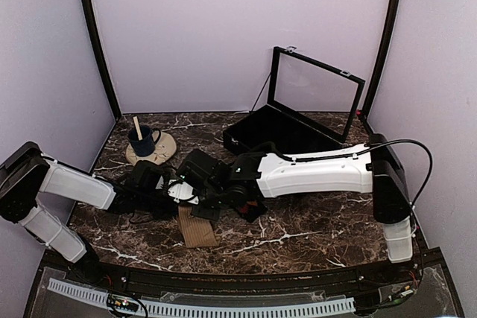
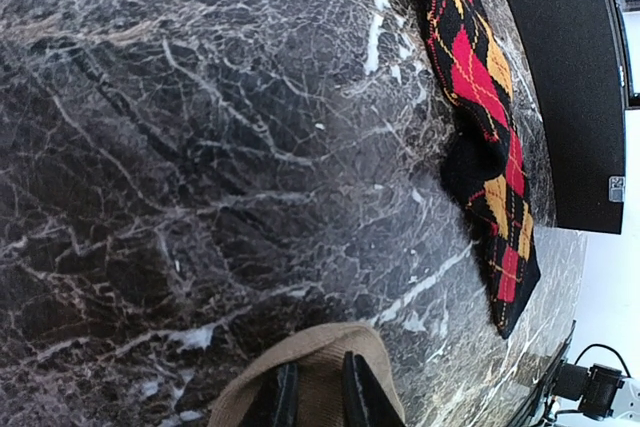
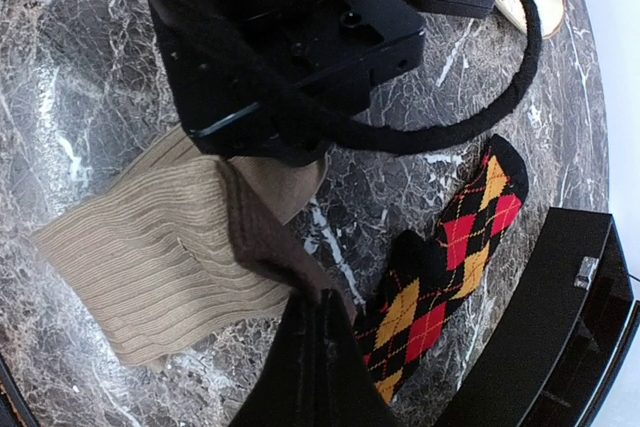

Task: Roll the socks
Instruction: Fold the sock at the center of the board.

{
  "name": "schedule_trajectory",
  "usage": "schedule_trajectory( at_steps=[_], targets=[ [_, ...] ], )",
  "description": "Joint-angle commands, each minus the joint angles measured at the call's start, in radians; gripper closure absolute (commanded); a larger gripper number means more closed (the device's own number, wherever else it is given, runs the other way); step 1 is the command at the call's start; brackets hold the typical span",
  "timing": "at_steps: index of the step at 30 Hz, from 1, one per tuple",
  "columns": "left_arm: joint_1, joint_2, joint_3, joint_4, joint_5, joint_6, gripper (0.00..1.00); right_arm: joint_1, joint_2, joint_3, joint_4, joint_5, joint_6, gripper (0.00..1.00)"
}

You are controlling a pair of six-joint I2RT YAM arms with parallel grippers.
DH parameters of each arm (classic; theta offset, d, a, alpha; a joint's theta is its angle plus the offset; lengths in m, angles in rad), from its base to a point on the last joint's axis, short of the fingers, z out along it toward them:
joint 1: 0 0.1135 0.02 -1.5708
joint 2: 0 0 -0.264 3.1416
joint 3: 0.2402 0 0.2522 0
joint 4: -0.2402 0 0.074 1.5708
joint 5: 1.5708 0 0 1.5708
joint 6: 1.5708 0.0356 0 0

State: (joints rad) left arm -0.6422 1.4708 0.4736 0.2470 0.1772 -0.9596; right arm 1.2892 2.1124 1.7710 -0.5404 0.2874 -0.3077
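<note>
The tan ribbed sock lies on the marble, with one end folded up to show a dark brown band. My right gripper is shut on that brown band. My left gripper pinches the sock's rounded tan end between its narrow fingers. In the top view both grippers meet over the tan sock, the left gripper beside the right gripper. The black sock with red and orange diamonds lies flat and free beside them, also seen as a long strip.
An open black case with a raised glass lid stands at the back right, close to the argyle sock. A blue mug with a wooden stick sits on a round coaster at the back left.
</note>
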Motion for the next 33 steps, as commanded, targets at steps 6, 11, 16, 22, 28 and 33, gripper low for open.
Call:
schedule_trajectory(
  at_steps=[6,11,16,22,28,33],
  targets=[
    [0.019,-0.019,-0.097,-0.075,0.0,-0.117,0.81,-0.017,0.035,-0.026,0.129,0.022,-0.021,1.0],
    [0.021,-0.068,-0.134,-0.089,-0.027,-0.168,0.82,-0.021,0.054,-0.025,0.151,0.034,-0.026,1.0],
    [0.059,-0.141,-0.171,-0.133,-0.074,-0.212,0.81,-0.025,0.075,-0.02,0.165,0.033,-0.032,1.0],
    [0.084,-0.211,-0.227,-0.123,-0.096,-0.266,0.76,-0.025,0.102,0.0,0.169,0.015,-0.027,1.0],
    [0.094,-0.213,-0.255,-0.072,-0.076,-0.294,0.63,-0.025,0.133,0.043,0.166,0.001,-0.027,1.0],
    [0.103,-0.238,-0.278,-0.045,-0.075,-0.316,0.58,-0.025,0.153,0.079,0.17,-0.001,-0.028,1.0]
  ],
)
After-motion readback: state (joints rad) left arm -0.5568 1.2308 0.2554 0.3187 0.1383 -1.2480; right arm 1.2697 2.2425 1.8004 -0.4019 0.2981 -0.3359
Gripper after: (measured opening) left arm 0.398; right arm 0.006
